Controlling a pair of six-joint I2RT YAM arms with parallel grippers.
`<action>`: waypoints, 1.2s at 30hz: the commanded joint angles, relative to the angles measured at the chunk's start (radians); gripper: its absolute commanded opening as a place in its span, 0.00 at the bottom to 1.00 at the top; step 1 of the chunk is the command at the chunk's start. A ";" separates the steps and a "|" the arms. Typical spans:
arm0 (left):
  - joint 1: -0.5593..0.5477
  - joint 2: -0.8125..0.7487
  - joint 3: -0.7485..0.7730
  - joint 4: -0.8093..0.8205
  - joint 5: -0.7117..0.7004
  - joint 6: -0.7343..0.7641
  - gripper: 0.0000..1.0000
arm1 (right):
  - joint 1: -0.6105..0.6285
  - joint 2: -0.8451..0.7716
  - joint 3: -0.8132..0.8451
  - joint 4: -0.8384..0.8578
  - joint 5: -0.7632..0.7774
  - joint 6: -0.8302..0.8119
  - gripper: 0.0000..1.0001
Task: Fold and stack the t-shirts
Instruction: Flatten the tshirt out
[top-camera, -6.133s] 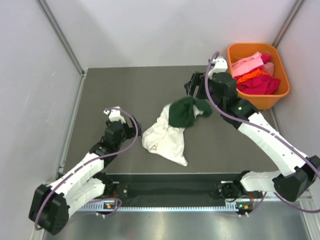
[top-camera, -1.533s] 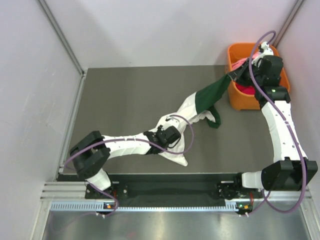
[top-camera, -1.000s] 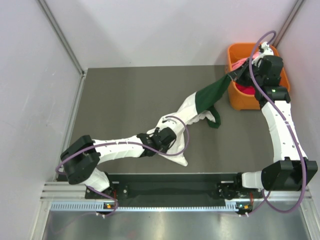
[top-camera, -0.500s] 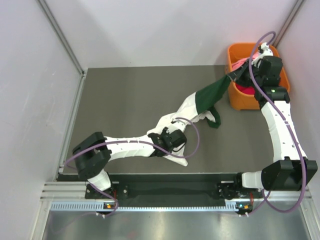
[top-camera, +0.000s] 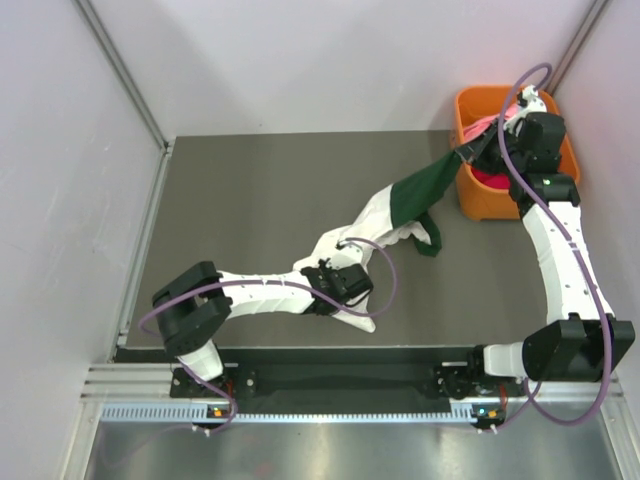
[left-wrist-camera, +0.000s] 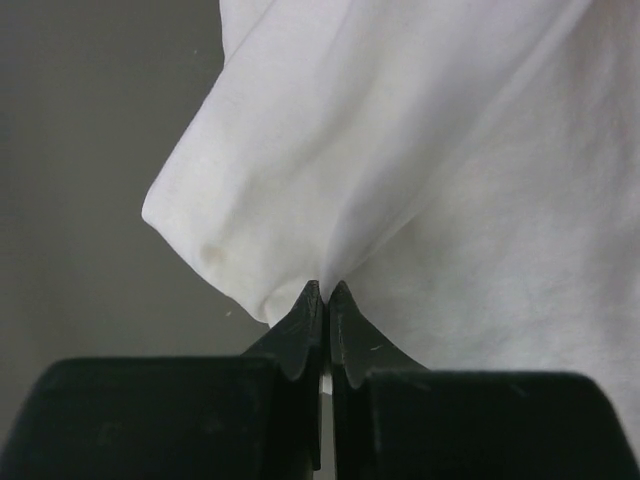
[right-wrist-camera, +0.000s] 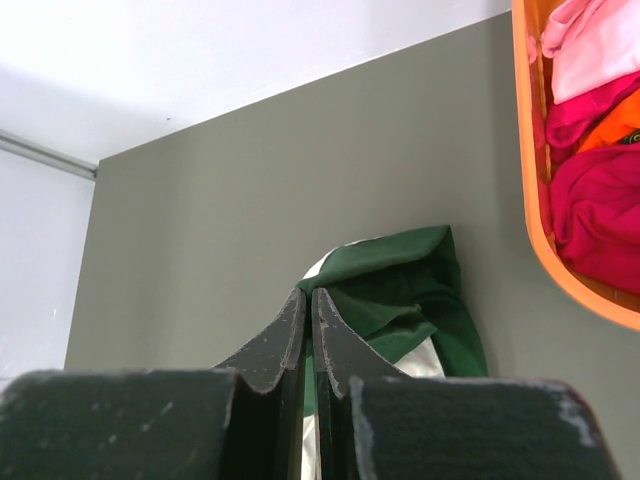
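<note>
Left gripper (left-wrist-camera: 322, 292) is pinched tight on a fold of the cream-white part of the t-shirt (left-wrist-camera: 430, 150) near the front edge of the table (top-camera: 250, 200). The right gripper (right-wrist-camera: 308, 295) is clamped on the dark green part of the same t-shirt (top-camera: 418, 188) and holds it taut beside the orange basket (top-camera: 478, 204).

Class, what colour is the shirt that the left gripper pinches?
The shirt is cream-white and dark green, clearest in the top external view.

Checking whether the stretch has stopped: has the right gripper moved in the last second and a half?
No. The right gripper, shut on the dark green part of the t-shirt, sits at the same spot beside the orange basket.
</note>
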 joint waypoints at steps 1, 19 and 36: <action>0.000 -0.070 0.012 -0.012 -0.006 -0.020 0.00 | -0.017 -0.012 0.016 0.054 -0.004 0.007 0.00; 0.566 -0.441 0.230 -0.168 0.188 0.029 0.00 | -0.015 0.059 0.232 0.083 -0.117 0.147 0.00; 0.565 -0.797 0.894 -0.456 0.358 0.217 0.00 | -0.017 -0.659 0.092 0.246 -0.114 0.184 0.00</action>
